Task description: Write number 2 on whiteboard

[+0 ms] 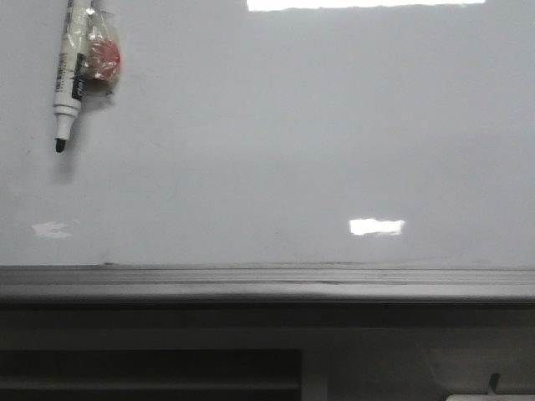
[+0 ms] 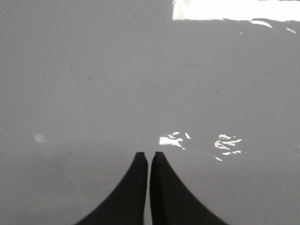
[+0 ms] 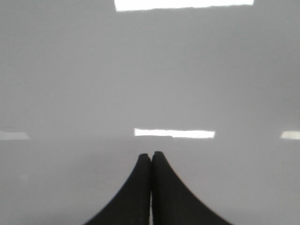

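Front view shows the whiteboard (image 1: 276, 142), big, shiny and pale grey. It fills most of the picture. Bright patches of light shine on it, one along the top and a small one lower down on the right. No number is drawn on the board in this view. There are only a few faint smudges near its bottom edge.

A white marker pen (image 1: 67, 71) lies on the board in the far left corner. Its black tip points toward the near edge. Just beside the pen, and touching it, is a small clear packet (image 1: 104, 57) with something red and pink inside. I cannot tell what that is.

A grey metal ledge (image 1: 267, 282) runs along the near edge of the board. Below it are darker grey panels (image 1: 150, 368).

Neither claw shows in the front view.

In the left wrist view, the left claw (image 2: 149, 157) has its two black fingers (image 2: 136, 187) pressed together, with only a thin line between them. It holds nothing. The board under it is bare, with small bright glints and a few thin scratches. I cannot tell if the tips touch the board.

In the right wrist view, the right claw (image 3: 150, 156) is the same. Its two black fingers (image 3: 166, 192) are pressed together and it holds nothing. The board under it is smooth and plain, with a long bar of light just past the tips.
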Motion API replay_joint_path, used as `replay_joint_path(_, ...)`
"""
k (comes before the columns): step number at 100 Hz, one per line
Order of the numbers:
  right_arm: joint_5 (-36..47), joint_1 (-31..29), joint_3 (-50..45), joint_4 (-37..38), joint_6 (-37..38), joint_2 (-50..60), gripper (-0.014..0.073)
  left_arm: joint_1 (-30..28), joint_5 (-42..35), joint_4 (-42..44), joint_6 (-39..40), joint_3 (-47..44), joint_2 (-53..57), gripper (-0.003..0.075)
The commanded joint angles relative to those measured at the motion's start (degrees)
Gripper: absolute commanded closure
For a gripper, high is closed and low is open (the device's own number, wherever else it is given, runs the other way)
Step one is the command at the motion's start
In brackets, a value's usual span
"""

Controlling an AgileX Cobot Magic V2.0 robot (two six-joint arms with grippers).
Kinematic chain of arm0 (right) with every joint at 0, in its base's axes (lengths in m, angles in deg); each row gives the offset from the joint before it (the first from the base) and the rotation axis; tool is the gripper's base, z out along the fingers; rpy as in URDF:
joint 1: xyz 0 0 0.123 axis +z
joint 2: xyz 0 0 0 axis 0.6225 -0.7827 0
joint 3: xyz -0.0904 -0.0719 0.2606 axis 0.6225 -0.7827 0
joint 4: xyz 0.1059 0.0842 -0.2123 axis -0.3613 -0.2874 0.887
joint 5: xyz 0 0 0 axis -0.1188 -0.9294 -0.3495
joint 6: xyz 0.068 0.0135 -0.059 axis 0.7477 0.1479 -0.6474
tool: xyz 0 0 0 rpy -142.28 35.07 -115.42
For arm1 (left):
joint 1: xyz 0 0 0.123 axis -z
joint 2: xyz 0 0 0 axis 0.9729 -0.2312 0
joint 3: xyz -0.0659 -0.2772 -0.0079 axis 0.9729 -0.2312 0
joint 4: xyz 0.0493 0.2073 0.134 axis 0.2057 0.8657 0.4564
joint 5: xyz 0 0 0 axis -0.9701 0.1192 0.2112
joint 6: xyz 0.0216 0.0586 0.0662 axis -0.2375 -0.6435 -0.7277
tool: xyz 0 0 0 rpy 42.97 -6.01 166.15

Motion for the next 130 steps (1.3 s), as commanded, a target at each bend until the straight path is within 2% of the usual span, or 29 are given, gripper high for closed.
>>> replay_joint_path(1, 4.8, 0.1, -1.4, 0.1, -0.1, 0.7, 0.0662, -0.1, -4.6, 0.0, 0.6, -0.7, 1.6, 0.0740)
replay_joint_path(71, 4.8, 0.1, -1.4, 0.1, -0.1, 0.7, 0.0662, -0.1, -4.6, 0.0, 0.6, -0.7, 1.6, 0.0740)
replay_joint_path(90, 7.4, 0.1, -1.4, -0.7, -0.1, 0.7, 0.0662, -0.1, -5.0, -0.1, 0.6, -0.7, 1.6, 0.0740)
replay_joint_path(99, 7.4, 0.1, -1.4, -4.2, -0.1, 0.7, 0.0662, -0.1, -6.1, -3.4, 0.6, -0.7, 1.6, 0.0740)
replay_joint_path(130, 7.7, 0.1, -1.3, -30.5, -0.1, 0.7, 0.0662, -0.1, -12.6, -26.9, 0.6, -0.5, 1.6, 0.0741)
